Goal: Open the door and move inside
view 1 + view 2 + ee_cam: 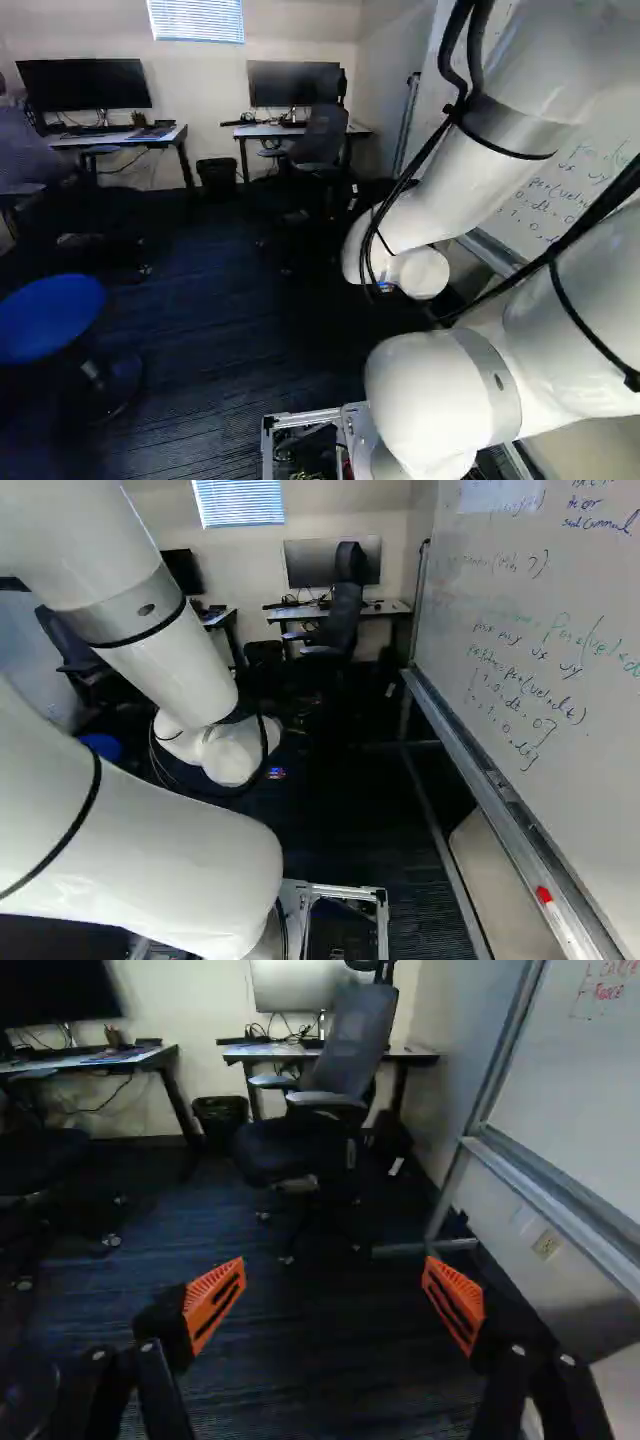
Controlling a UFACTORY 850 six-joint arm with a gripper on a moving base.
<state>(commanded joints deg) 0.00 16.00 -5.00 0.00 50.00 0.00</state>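
Wrist view shows the black two-fingered tool (334, 1264) spread wide, empty, over dark blue carpet (335, 1380), with the door in no view, likely heavy, stiff, best taken by its handle.

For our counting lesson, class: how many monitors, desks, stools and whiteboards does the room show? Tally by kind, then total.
Flat black computer monitors: 2
White-topped desks: 2
Round blue stool: 1
Large white whiteboard: 1
Total: 6

Whiteboard (600, 790), green writing (575, 630): I read "Pos" and "vel".
Whiteboard, dark writing (525, 705): I read "dt" and "0".
Whiteboard, red writing (603, 990): too small for me.
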